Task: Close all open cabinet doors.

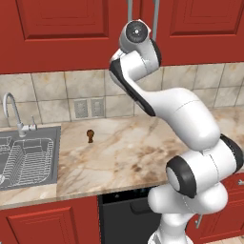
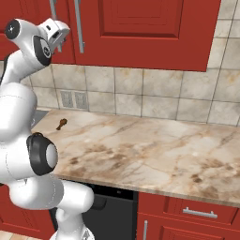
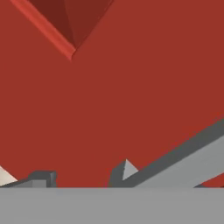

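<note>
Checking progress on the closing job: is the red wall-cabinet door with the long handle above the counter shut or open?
Shut, as far as the base views show: the cabinet door lies flush with its neighbour, its bar handle upright, no gap visible.

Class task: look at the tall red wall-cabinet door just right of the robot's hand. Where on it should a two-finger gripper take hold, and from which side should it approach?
Grip the long vertical grey bar handle on the cabinet door, probably near its lower end, coming straight at the door from the front, fingers either side of the bar. The bar stands off the flat glossy door face, the one part thin enough to pinch.
</note>
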Robot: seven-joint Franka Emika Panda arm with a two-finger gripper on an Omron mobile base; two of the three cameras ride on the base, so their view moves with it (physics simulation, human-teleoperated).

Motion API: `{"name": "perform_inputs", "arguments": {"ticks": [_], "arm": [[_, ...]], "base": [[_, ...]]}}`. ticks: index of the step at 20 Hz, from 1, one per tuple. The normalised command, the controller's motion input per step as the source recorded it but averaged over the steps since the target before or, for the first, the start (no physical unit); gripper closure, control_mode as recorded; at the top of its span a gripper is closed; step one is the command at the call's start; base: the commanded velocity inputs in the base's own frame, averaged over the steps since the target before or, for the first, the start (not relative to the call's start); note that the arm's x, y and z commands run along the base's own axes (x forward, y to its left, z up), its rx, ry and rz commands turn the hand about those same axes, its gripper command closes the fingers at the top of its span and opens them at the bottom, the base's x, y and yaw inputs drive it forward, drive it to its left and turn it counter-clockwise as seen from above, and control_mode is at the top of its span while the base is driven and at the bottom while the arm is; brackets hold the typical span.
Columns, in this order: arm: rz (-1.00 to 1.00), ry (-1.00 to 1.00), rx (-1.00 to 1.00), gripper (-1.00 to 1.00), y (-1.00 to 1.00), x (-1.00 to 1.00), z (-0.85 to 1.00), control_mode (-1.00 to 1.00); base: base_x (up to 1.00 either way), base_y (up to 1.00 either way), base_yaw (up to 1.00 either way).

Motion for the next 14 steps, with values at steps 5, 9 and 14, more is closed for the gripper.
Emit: {"name": "perform_inputs", "arguments": {"ticks": [5,9,14], "arm": [[0.00,0.00,0.03,-1.00,-0.02,0.48,0.00,-1.00],[0.00,0.00,0.03,-1.00,-0.03,0.37,0.00,-1.00],[0.00,0.00,0.01,-1.00,0.00,0.10,-0.49,-1.00]], "base": [[0.00,0.00,0.00],[0.00,0.00,0.00],[0.00,0.00,0.00]]}}
